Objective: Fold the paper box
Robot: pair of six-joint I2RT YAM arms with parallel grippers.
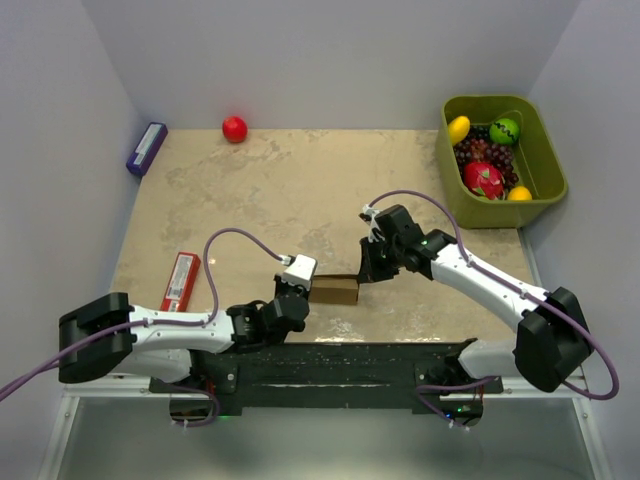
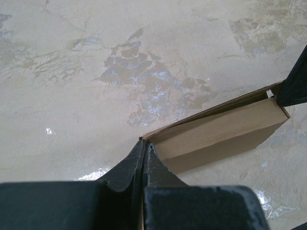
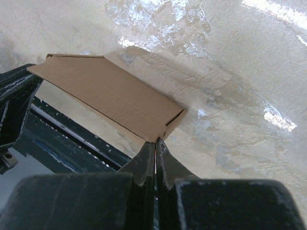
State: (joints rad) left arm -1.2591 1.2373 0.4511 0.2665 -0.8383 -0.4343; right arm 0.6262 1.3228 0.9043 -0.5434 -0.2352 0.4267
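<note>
The paper box (image 1: 335,290), a small plain brown carton, lies lengthwise between my two grippers near the table's front edge. My left gripper (image 1: 311,287) is at its left end and my right gripper (image 1: 363,274) at its right end. In the left wrist view the box (image 2: 220,129) runs off to the right. The left gripper (image 2: 145,143) is shut at its near corner, with a thin card wall running in between the fingers. In the right wrist view the right gripper (image 3: 155,142) is shut on the near corner of the box (image 3: 105,93).
A flat red packet (image 1: 181,279) lies to the left, beside the left arm. A purple-blue box (image 1: 147,148) and a red ball (image 1: 234,128) sit at the back left. A green bin (image 1: 548,160) of fruit stands at the back right. A black rail (image 1: 340,360) runs along the table's front edge.
</note>
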